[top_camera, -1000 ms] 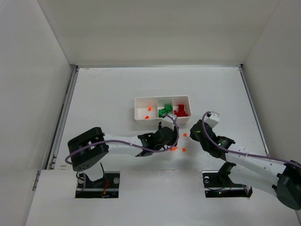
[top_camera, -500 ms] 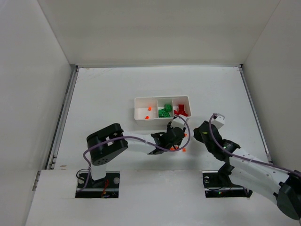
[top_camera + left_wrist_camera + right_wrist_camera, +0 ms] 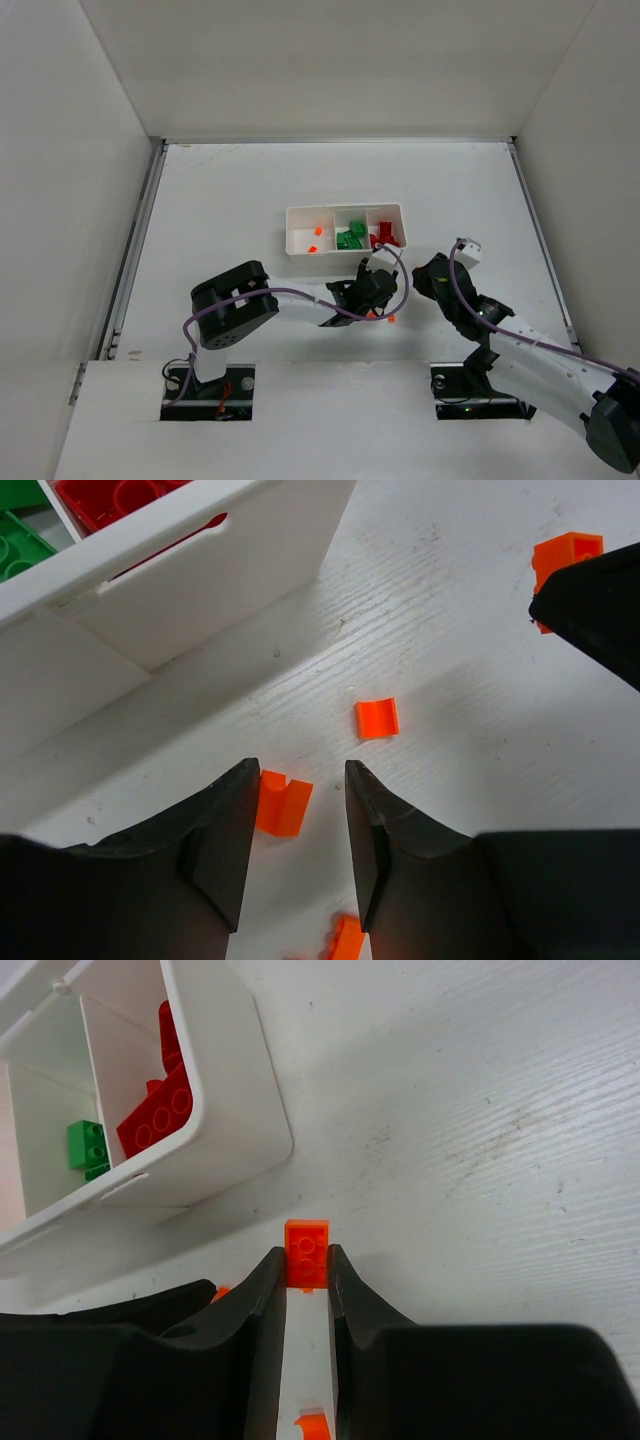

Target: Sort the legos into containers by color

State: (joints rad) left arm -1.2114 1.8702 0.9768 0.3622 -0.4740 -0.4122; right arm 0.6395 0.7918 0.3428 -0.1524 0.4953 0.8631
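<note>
The white tray (image 3: 290, 232) has three containers: orange bits (image 3: 316, 238) on the left, green legos (image 3: 350, 238) in the middle, red legos (image 3: 385, 236) on the right. My left gripper (image 3: 375, 300) is low over the table just in front of the tray. In the left wrist view its jaws (image 3: 300, 775) stand open around a small orange lego (image 3: 280, 802); the lego touches the left finger, with a gap to the right one. My right gripper (image 3: 306, 1260) is shut on an orange two-stud lego (image 3: 306, 1250), close to the tray's right corner (image 3: 230, 1110).
More orange bits lie loose on the table: one (image 3: 377, 718) just ahead of the left jaws, one (image 3: 345, 940) under them, one (image 3: 392, 319) nearer the arm bases. The two grippers are close together. White walls enclose the table.
My left gripper has moved right to the loose orange bits and narrowed its jaws around one. My right gripper has shifted a little to the right, still holding its orange lego.
</note>
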